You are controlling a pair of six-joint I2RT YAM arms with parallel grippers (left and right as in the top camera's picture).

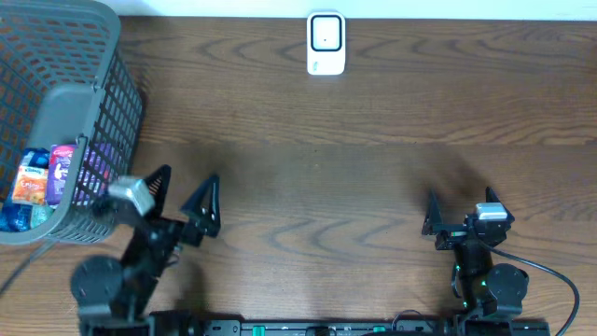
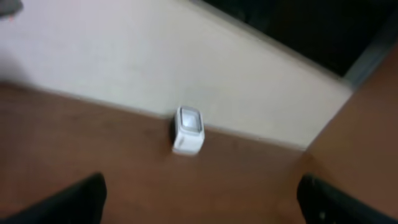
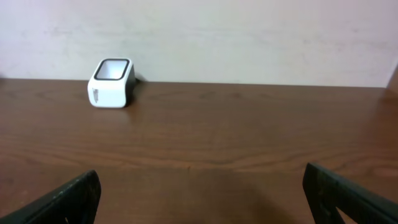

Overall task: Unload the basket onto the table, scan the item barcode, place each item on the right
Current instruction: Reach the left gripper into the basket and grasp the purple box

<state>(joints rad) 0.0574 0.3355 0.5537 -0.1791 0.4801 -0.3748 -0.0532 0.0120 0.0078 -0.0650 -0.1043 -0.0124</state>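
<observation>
- Barcode scanner [image 1: 326, 43]: small white unit with a dark window on top, standing at the far edge of the wooden table [image 1: 317, 177], close to the pale wall [image 3: 249, 37].
- Grey mesh basket [image 1: 117, 89]: well to the left of the scanner, on the far-left part of the table.
- Packaged items [image 1: 37, 179]: inside the basket; orange and pink-purple packets show at its near end.
- Left gripper [image 1: 189, 179]: nearer than the scanner and to its left, just beside the basket; jaws spread wide, holding nothing.
- Right gripper [image 1: 461, 198]: nearer than the scanner and to its right; jaws spread wide, holding nothing.
</observation>
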